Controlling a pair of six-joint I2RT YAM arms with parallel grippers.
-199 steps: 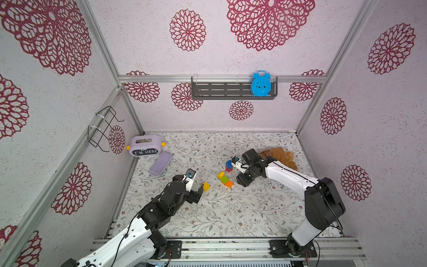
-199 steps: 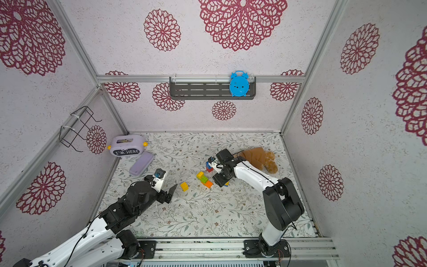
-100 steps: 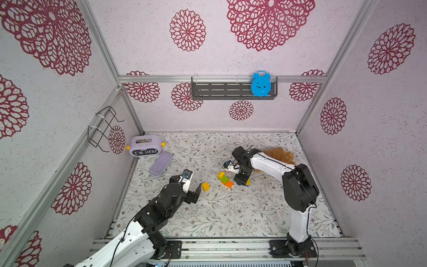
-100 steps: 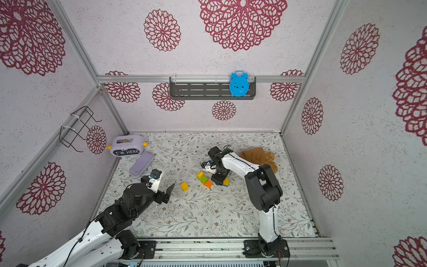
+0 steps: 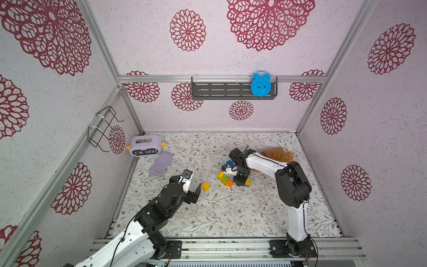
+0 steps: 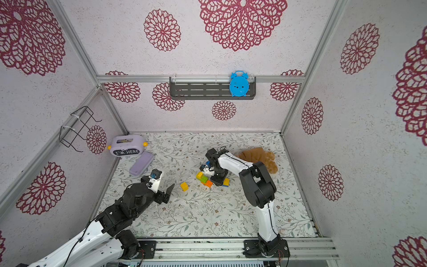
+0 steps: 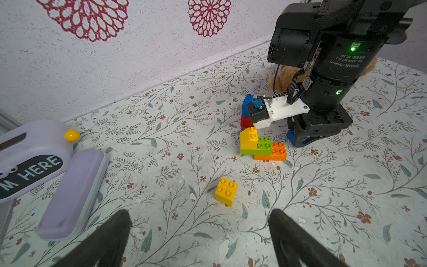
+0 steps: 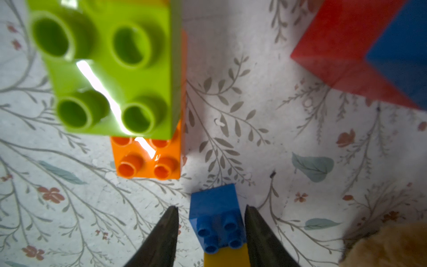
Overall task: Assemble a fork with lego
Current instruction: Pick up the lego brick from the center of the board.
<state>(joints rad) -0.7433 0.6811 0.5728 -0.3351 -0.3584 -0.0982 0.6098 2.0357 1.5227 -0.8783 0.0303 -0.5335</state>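
A partial fork build [image 5: 225,179] [image 6: 204,179] of a yellow slope, a lime green brick [image 8: 111,69] and an orange brick [image 8: 147,159] lies mid-table. Behind it stands a red-and-blue stack [image 7: 246,111]. My right gripper [image 8: 211,212] [image 5: 240,182] points straight down, open, astride a blue-on-yellow lego piece [image 8: 215,203]. One finger is against the piece and the other is a small gap away. A loose yellow brick [image 5: 205,186] [image 7: 226,190] lies just ahead of my left gripper [image 7: 198,215] [image 5: 193,185], which is wide open and holds nothing.
A brown plush toy [image 5: 277,154] lies behind the right arm. A lilac "I'M HERE" box [image 5: 144,145] and a lilac case [image 5: 161,163] sit at the back left. A wire basket [image 5: 101,129] hangs on the left wall. A shelf with a blue clock [image 5: 261,83] hangs on the back wall.
My right gripper has come down over the blue-on-yellow piece beside the orange brick, and its jaws have narrowed round it. The left arm has barely shifted.
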